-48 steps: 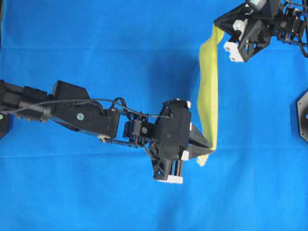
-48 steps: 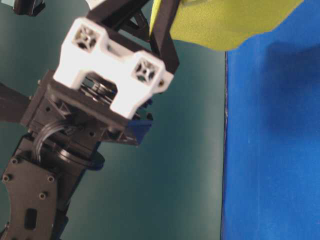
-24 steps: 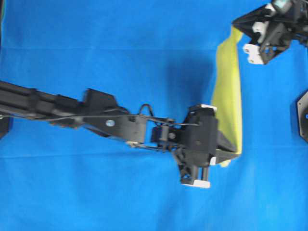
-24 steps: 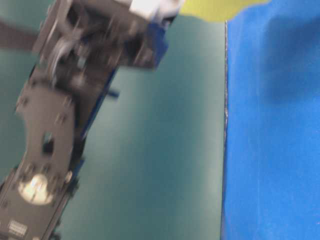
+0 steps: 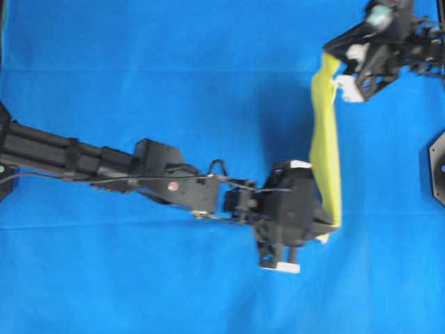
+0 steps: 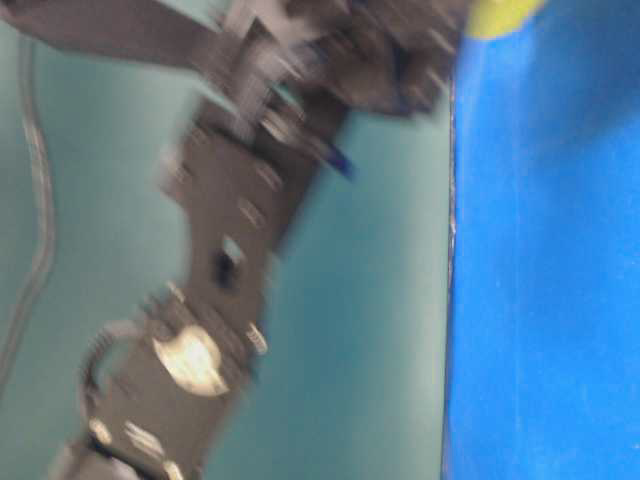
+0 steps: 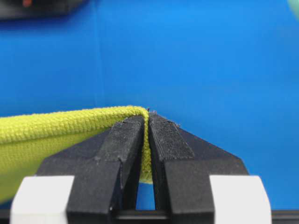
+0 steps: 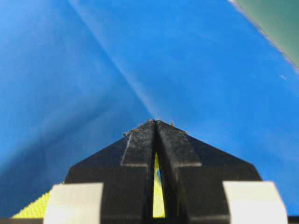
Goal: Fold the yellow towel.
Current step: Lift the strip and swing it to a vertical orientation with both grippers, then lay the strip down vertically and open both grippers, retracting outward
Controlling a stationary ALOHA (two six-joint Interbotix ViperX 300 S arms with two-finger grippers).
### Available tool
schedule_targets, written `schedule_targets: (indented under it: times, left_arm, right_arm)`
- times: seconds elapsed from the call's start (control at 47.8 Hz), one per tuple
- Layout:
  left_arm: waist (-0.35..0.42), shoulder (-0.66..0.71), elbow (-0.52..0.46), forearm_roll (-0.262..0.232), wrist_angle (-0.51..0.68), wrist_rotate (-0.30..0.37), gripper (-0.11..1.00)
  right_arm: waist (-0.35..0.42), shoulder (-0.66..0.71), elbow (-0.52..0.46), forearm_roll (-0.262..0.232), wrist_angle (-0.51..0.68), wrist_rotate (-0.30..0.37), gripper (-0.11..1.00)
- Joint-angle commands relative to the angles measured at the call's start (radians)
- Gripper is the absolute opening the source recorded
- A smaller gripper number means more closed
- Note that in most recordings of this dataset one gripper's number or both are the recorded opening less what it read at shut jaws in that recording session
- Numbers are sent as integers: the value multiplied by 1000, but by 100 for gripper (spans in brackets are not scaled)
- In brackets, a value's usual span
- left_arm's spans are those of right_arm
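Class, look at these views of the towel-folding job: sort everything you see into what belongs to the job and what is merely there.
Belongs to the job:
- yellow towel, stretched between both arms
- left gripper, fingers shut on one end
- right gripper, shut on the other end

Merely there:
- blue table cover
- black base at the right edge

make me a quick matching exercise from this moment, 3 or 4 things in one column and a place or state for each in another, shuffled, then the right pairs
Things:
1. yellow towel
2. left gripper
3. right gripper
4. blue cloth

Places or states:
A. covers the table under both arms
B. clamped on the towel's end nearer the bottom of the overhead view
C. hangs as a narrow band between the two grippers
D. clamped on the towel's end near the top right of the overhead view

Pairs: 1-C, 2-B, 3-D, 4-A
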Motion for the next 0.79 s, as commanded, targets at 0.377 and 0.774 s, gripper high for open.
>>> schedule_targets:
  times: [0.377, 0.774]
  left_arm:
    - [-101, -160, 331, -2, -195, -137, 3]
    - [-98, -164, 348, -2, -193, -140, 3]
  right_arm:
    - [94, 318, -249, -8, -110, 0, 1]
    - [100, 348, -256, -12, -115, -8, 1]
